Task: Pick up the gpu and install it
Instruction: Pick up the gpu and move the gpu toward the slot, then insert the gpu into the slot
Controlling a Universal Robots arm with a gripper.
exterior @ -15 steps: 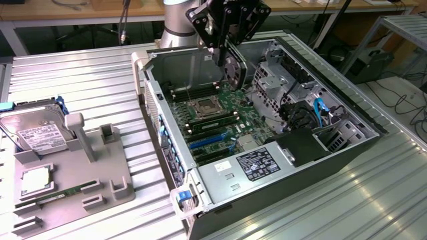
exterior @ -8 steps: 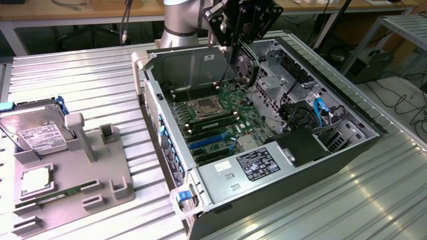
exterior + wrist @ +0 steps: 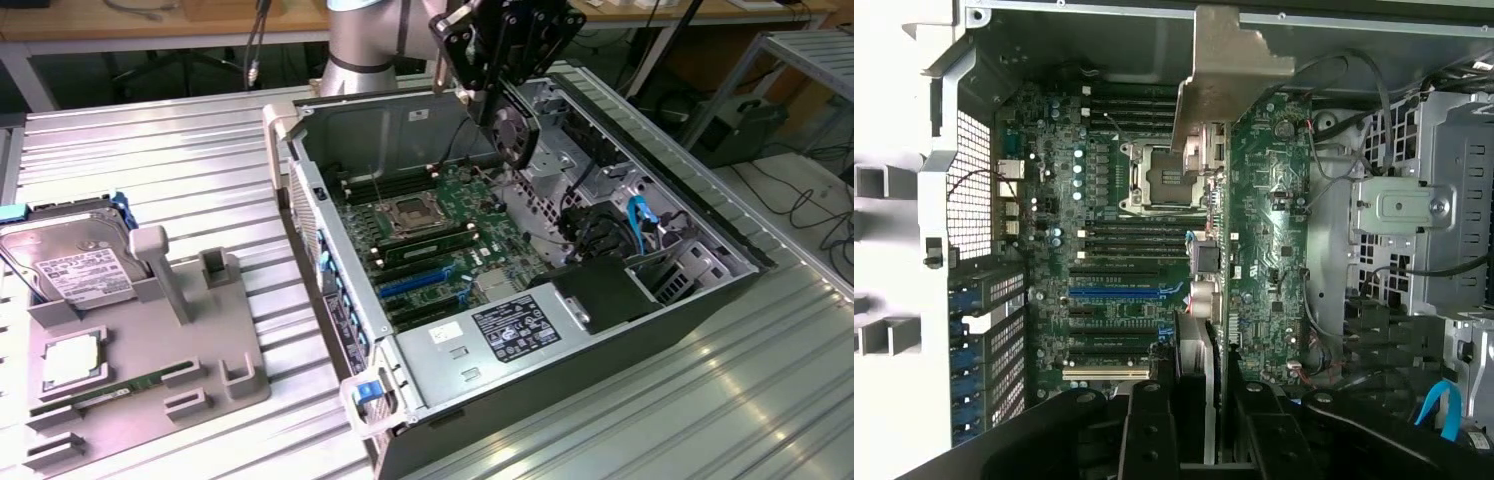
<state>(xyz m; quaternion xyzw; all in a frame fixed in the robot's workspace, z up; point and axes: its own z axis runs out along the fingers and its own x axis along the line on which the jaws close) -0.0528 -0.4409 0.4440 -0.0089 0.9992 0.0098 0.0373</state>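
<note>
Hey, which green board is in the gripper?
The gpu, the fan-faced card held on edge over the open case; the memory stick lies on the grey tray.

gpu above motherboard in case; tray beside case.

Bright even overhead light; glare streaks on ribbed metal table; computer case interior dimmer, lightly shadowed.

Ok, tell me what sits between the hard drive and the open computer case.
In the exterior view, the grey holder's upright posts stand between hard drive and computer case, then bare ribbed table.
</note>
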